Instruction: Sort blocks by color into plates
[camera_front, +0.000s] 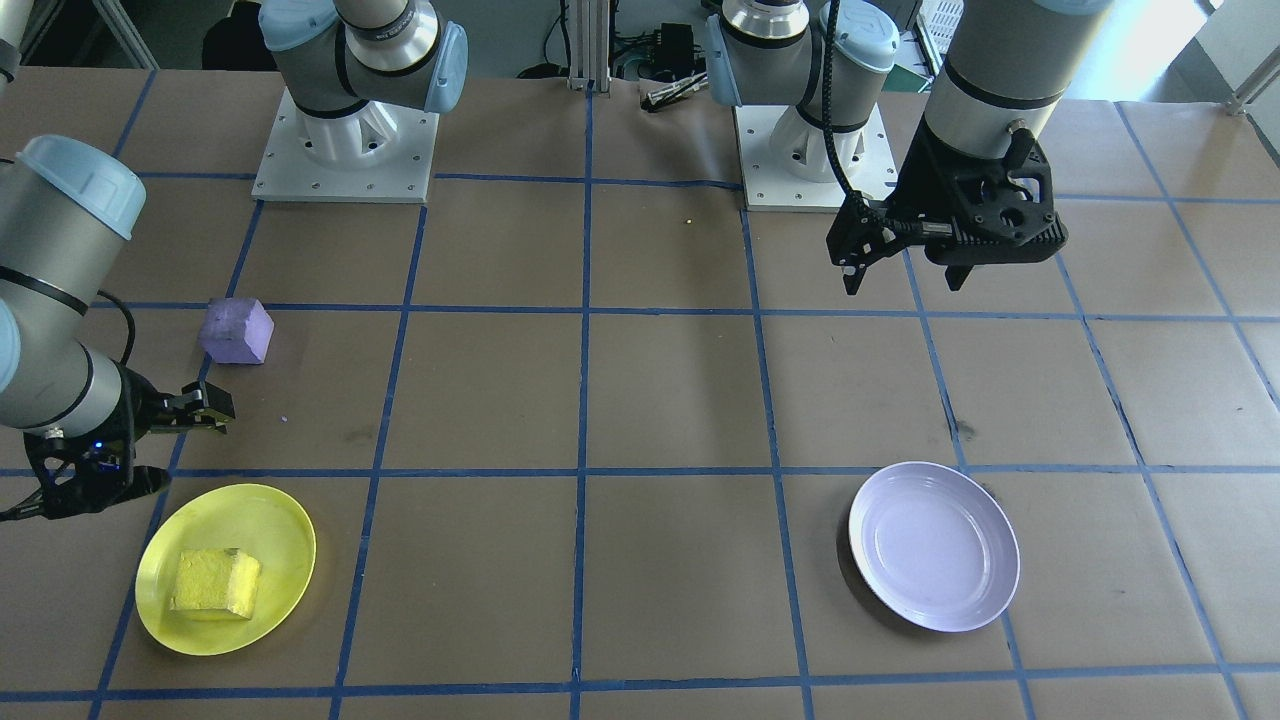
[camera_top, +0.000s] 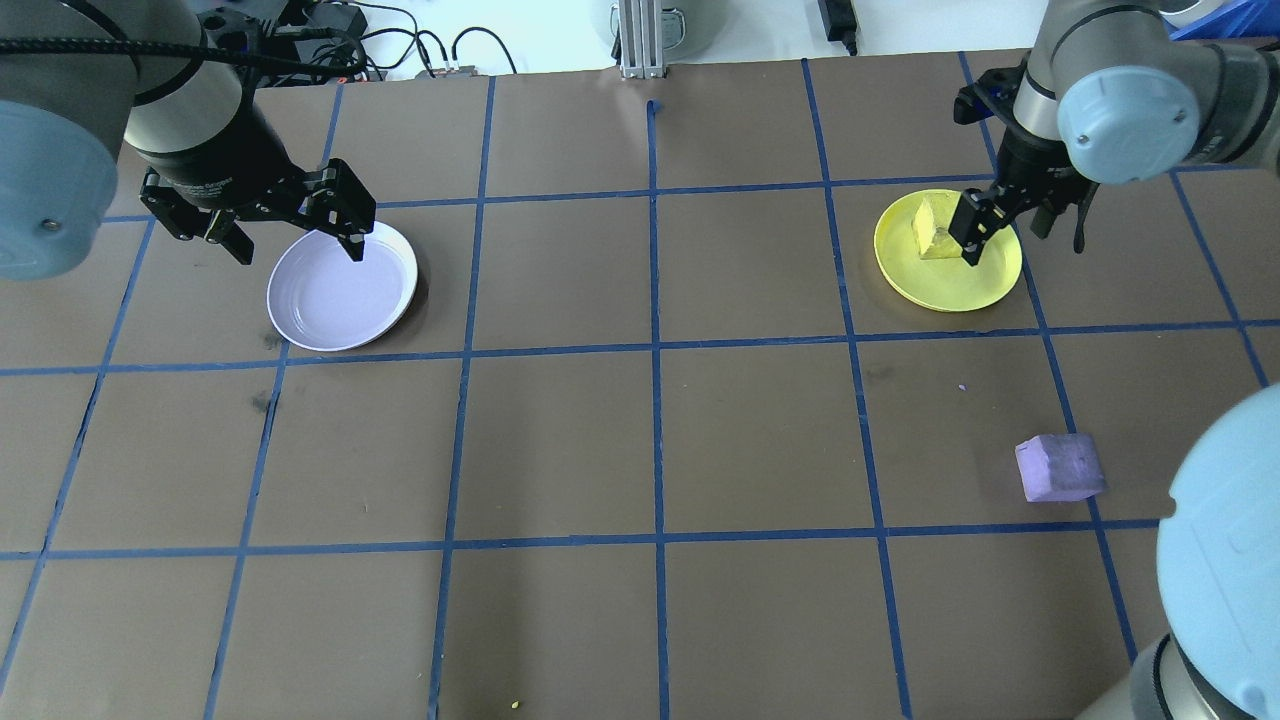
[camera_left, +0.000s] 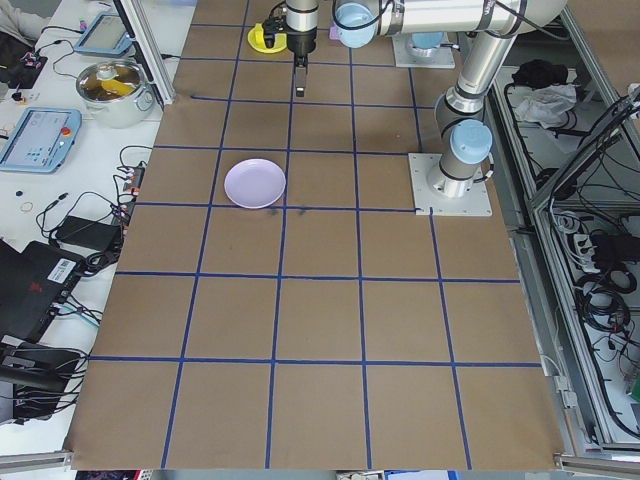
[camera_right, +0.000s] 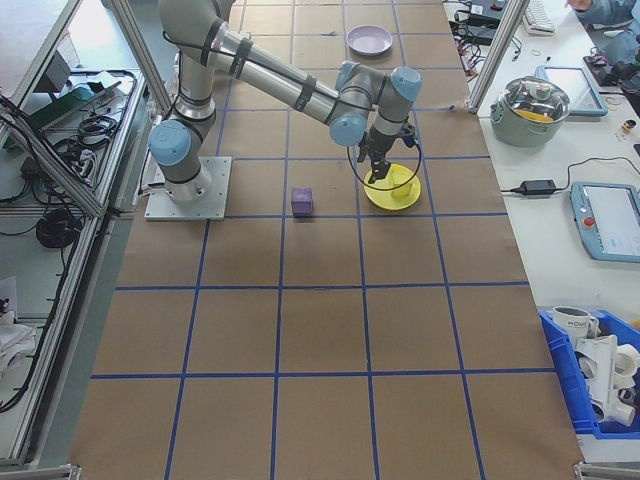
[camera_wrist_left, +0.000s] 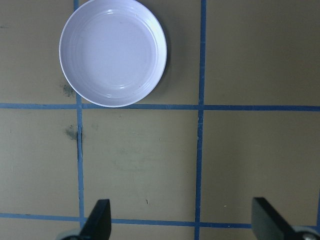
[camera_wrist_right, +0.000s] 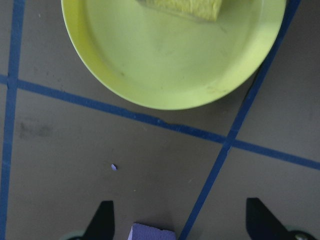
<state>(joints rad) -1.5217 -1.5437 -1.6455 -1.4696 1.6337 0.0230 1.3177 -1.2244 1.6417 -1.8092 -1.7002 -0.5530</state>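
The yellow block (camera_front: 215, 583) lies inside the bright yellow plate (camera_front: 270, 510), seen also in the overhead view as block (camera_top: 930, 228) on plate (camera_top: 950, 285). The purple block (camera_front: 237, 331) rests on the bare table, apart from both plates. My right gripper (camera_top: 1005, 240) hovers open at the yellow plate's edge, holding nothing; in its wrist view the purple block (camera_wrist_right: 152, 233) peeks in at the bottom between the fingers. The lavender plate (camera_top: 340, 295) holds nothing. My left gripper (camera_top: 300, 252) hangs open above the table beside it, with the plate (camera_wrist_left: 112, 52) ahead.
Both arm bases (camera_front: 345, 150) stand bolted at the robot's side of the table. Blue tape lines grid the brown surface. A side bench carries a metal pot (camera_right: 538, 105), a tablet pendant (camera_right: 605, 215) and cables. A blue bin (camera_right: 600, 380) sits at that bench's near end.
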